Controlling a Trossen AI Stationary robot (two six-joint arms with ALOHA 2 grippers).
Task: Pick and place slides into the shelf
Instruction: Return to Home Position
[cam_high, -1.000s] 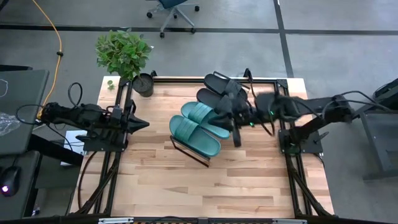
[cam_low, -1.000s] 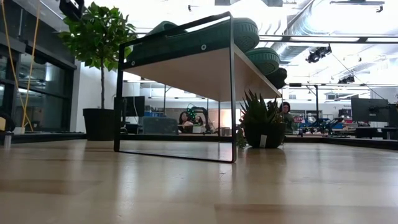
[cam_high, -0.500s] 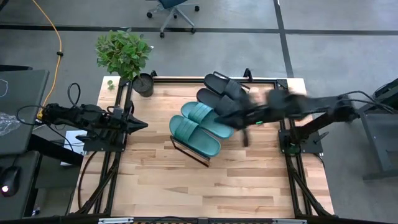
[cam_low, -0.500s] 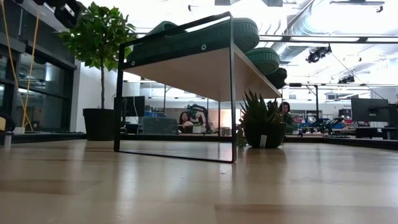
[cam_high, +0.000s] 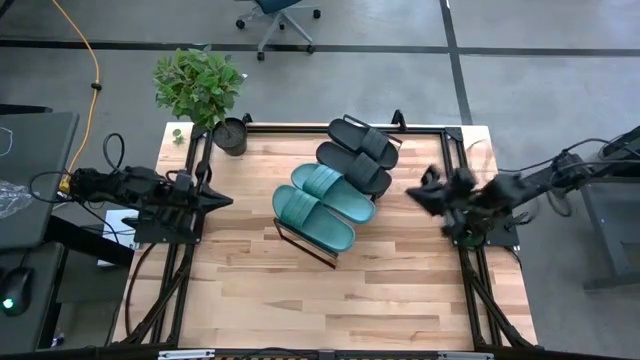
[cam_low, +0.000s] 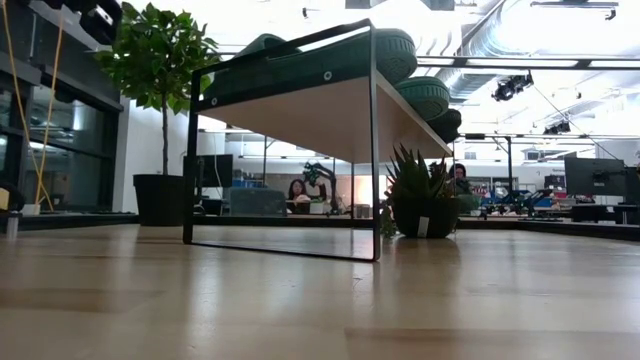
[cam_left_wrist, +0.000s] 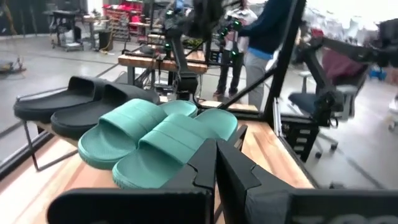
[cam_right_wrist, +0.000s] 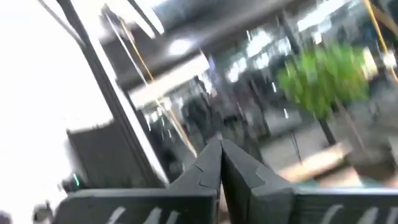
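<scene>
Right claw (cam_high: 415, 192) pressed together, empty, near the table's (cam_high: 300, 300) right edge: with black rubber slides (cam_high: 360, 150) and teal-green slides (cam_high: 325, 205) all on the slanted light-wood shelf (cam_low: 300, 115), homing seems my step, parking next.

Both arms were dark, nearly black, and built of jointed tubular segments. The left arm (cam_high: 130, 188) carried a loop of black cable (cam_high: 112, 150) over its rear joint and tapered into the pointed left pincer (cam_high: 226, 200). The right arm (cam_high: 530, 185) had thin black wires (cam_high: 585, 150) arching along its length, ending in the dark right pincer (cam_high: 418, 192). From the wrists, each pincer showed two matte black fingers (cam_left_wrist: 202, 171) with angular, stepped inner edges, meeting along a thin seam above a broad flat body.
</scene>
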